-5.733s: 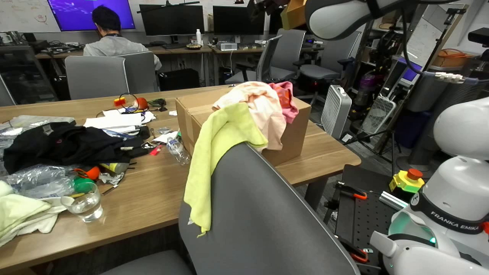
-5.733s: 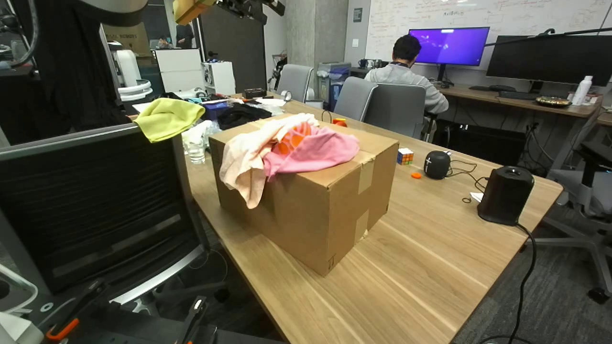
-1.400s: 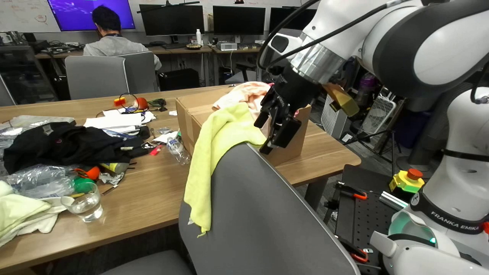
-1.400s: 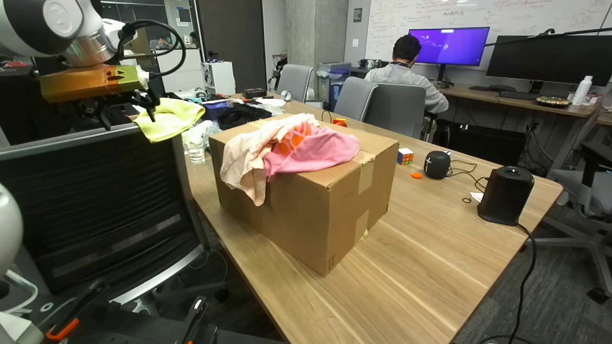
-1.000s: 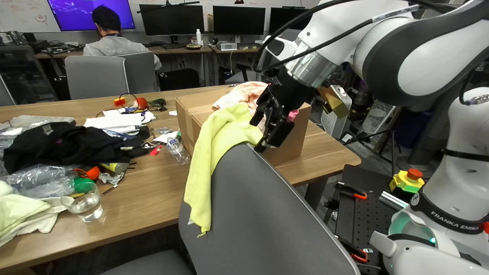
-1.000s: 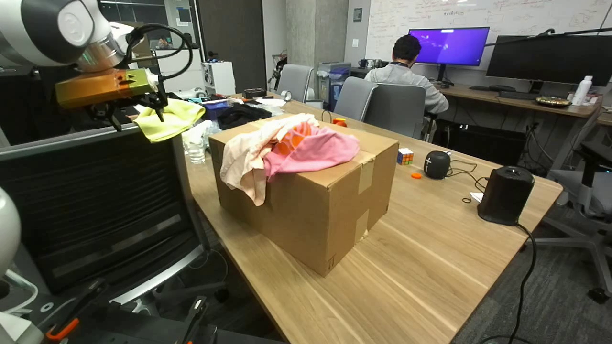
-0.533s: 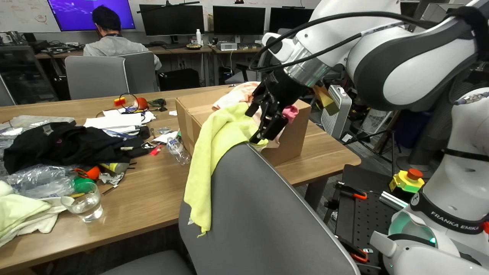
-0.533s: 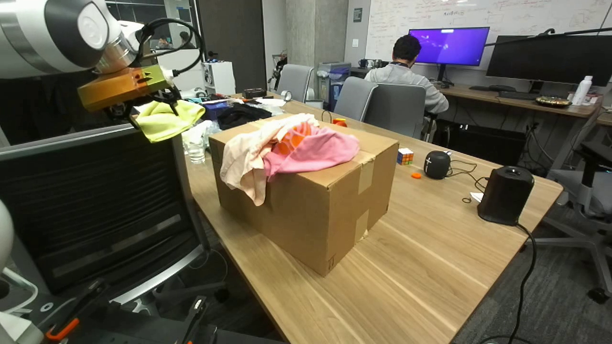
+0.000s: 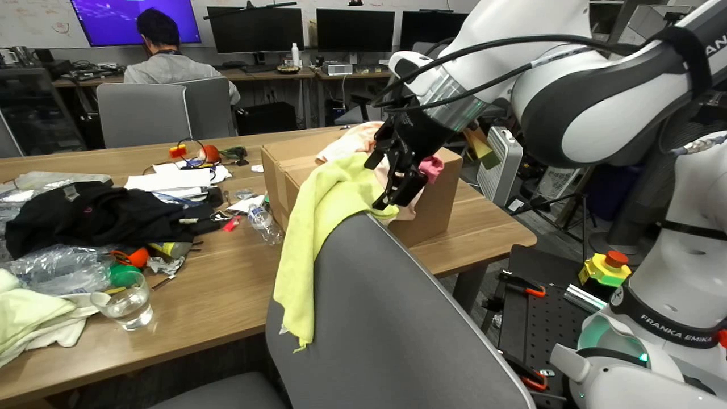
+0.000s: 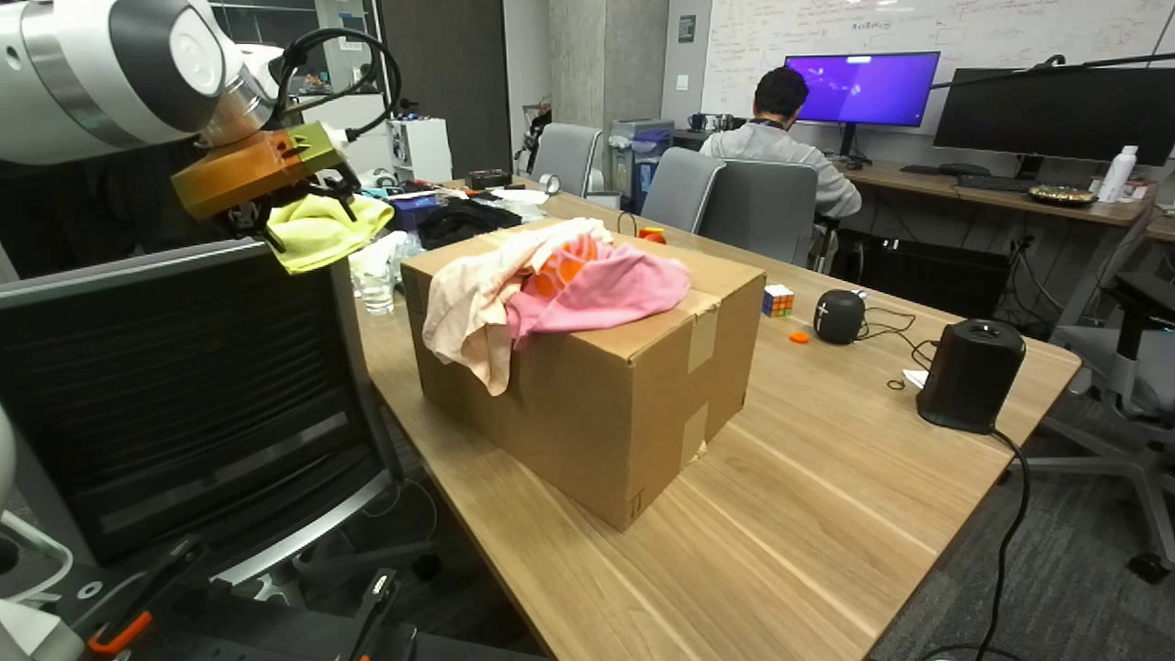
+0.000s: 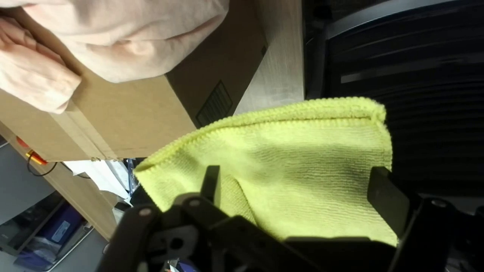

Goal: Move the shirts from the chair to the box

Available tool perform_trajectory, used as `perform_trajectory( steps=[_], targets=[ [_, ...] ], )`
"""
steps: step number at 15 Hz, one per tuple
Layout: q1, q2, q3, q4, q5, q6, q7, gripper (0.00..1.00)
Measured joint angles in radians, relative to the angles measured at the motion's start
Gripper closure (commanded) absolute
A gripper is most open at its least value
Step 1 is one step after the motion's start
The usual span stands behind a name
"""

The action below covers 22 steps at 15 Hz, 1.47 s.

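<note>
A yellow-green cloth [image 9: 301,267] hangs over the top of the grey chair [image 9: 392,329]; it also shows in an exterior view [image 10: 344,237] and in the wrist view [image 11: 295,151]. My gripper [image 9: 377,183] is at the chair's top edge, next to the cloth. In the wrist view my gripper [image 11: 297,183] is open, its fingers apart with the cloth between and beyond them. Whether the fingers touch it I cannot tell. A peach shirt [image 10: 473,303] and a pink-and-orange shirt [image 10: 615,289] lie on the closed cardboard box [image 10: 569,413]. The peach shirt drapes over the box's side.
The box stands on a wooden table [image 10: 780,496] beside the chair. A glass of water [image 9: 128,307], a plastic bottle [image 9: 264,222] and dark clothing [image 9: 102,218] lie among clutter. Black speakers [image 10: 971,376] and a puzzle cube [image 10: 777,300] stand beyond the box.
My gripper has come down from above the box to the chair top, then moved closer to the yellow-green cloth over the last second. The cloth and the shirts on the box look nearly unmoved.
</note>
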Motion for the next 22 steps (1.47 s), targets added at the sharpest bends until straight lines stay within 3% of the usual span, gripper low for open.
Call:
perform_trajectory(
  steps=[6,14,22],
  targets=[
    [-0.038,0.033,0.036,0.0,-0.079,0.048,0.012,0.0],
    [-0.189,0.071,0.095,0.0,-0.373,0.14,0.171,0.0],
    [-0.353,0.073,0.16,0.0,-0.733,0.244,0.44,0.0]
  ],
)
